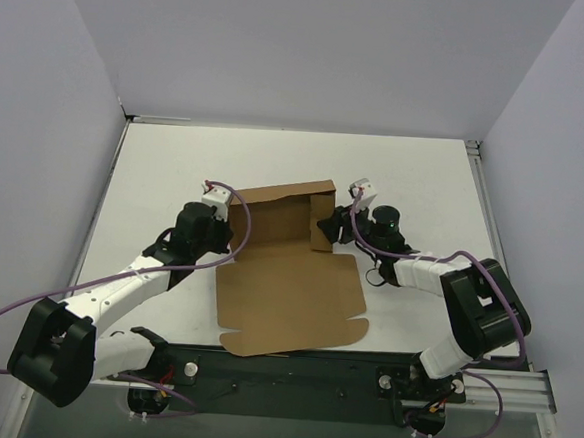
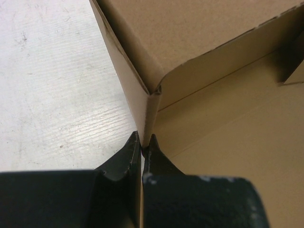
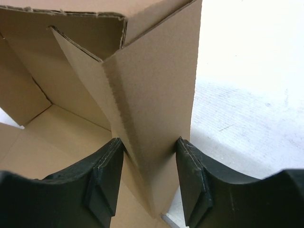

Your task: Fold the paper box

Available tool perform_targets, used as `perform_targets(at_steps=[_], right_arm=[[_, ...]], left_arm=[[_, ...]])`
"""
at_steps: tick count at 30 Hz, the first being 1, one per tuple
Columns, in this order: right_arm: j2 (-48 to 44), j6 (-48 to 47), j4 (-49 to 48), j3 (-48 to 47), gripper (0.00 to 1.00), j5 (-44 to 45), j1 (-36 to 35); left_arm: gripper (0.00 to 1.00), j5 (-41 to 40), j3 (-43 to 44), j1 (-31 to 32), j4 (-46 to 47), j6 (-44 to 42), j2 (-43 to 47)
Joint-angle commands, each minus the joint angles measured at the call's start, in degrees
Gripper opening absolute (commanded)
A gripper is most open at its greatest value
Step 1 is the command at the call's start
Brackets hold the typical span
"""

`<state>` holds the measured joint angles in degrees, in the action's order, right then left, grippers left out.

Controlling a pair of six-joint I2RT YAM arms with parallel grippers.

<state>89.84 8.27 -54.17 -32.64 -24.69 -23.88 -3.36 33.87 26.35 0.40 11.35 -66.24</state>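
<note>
Left arm: white-and-black jointed left arm (image 1: 126, 293), stretched from lower left of frame up toward centre.
Left gripper: black two-finger left gripper (image 1: 224, 217) (image 2: 141, 142), jaws pinched together on the wall edge of the brown cardboard paper box (image 1: 287, 289).
Right arm: white-and-black jointed right arm (image 1: 433, 274), elbow at lower right, forearm angled toward centre.
Right gripper: black two-finger right gripper (image 1: 330, 225) (image 3: 149, 159), jaws apart astride an upright box wall; firm grip not discernible.

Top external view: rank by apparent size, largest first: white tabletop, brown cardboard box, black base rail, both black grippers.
1. white tabletop
2. brown cardboard paper box
3. black base rail along the near edge
4. left gripper and right gripper: they look about alike, so not ranked against each other.
</note>
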Motion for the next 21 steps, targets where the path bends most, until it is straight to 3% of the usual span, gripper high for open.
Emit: perform_targets(at_steps=[1, 8, 16, 21], right_arm=[[-2.4, -2.1, 0.4, -2.3, 0.34, 5.3, -1.4], [-4.2, -4.5, 6.4, -2.8, 0.32, 18.8, -4.8], [-4.3, -3.5, 8.4, -3.1, 0.19, 27.7, -5.7], [-4.1, -2.8, 9.5, -3.6, 0.18, 33.3, -6.3]], left_arm=[[0.00, 7.9, 2.4, 2.6, 0.8, -1.4, 0.8], [0.00, 5.9, 1.8, 3.9, 1.5, -1.0, 1.5], [0.00, 4.9, 1.1, 4.9, 3.0, -0.1, 2.8], [0.00, 4.6, 0.9, 6.0, 3.5, 0.6, 2.7]])
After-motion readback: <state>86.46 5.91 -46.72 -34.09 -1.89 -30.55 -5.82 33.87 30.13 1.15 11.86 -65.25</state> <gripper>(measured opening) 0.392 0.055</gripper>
